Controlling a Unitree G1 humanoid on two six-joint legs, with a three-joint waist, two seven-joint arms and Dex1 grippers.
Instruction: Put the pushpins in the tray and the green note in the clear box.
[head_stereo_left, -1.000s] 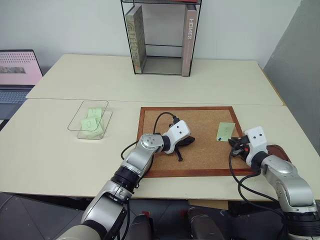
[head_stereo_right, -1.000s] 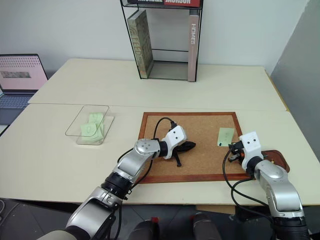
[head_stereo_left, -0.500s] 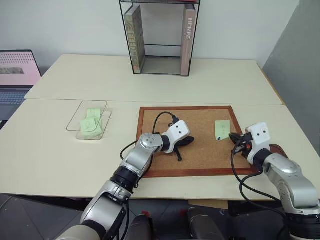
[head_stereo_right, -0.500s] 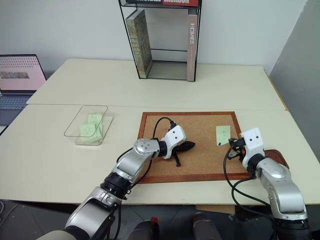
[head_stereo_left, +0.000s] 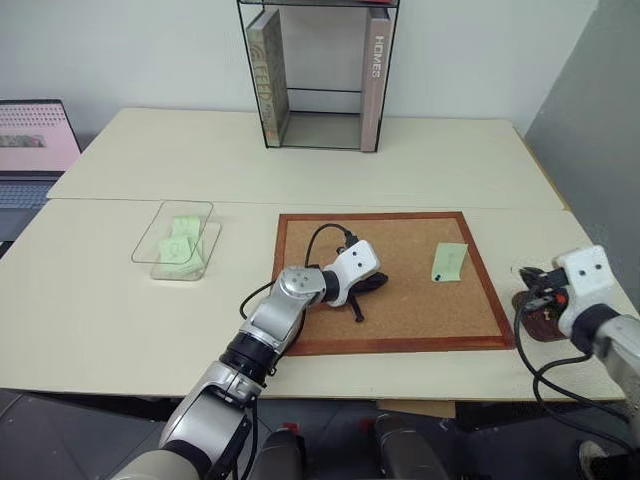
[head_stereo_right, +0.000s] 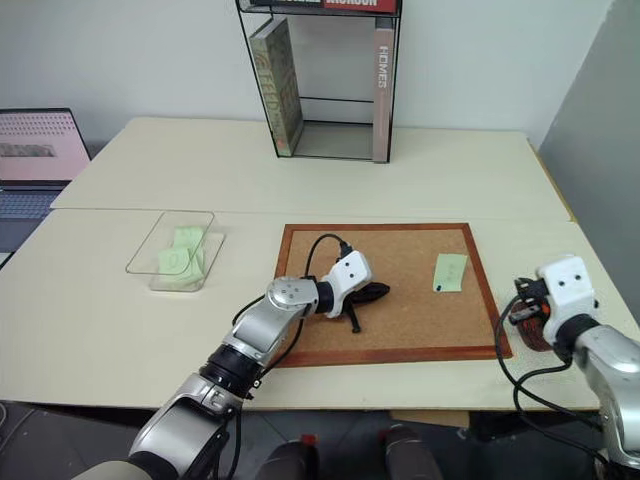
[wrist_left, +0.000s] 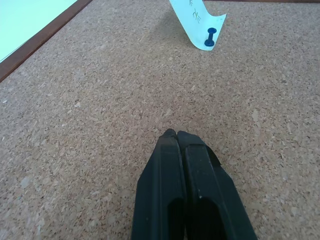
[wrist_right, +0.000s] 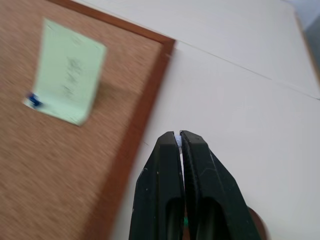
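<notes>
Your right hand (head_stereo_right: 520, 303), pinched shut, has swung from the corkboard (head_stereo_right: 400, 310) to the reddish-brown tray (head_stereo_right: 535, 330); pale green note (head_stereo_right: 450, 272) stays pinned.

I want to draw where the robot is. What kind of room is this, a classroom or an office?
Probably an office or study room. There are pale desks pushed together, an open laptop at one side, a wire book stand with books, and a cork board holding a pinned green note.

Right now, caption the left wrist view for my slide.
Shut left gripper rests on the cork board; ahead, a blue pushpin pins the green note.
</notes>
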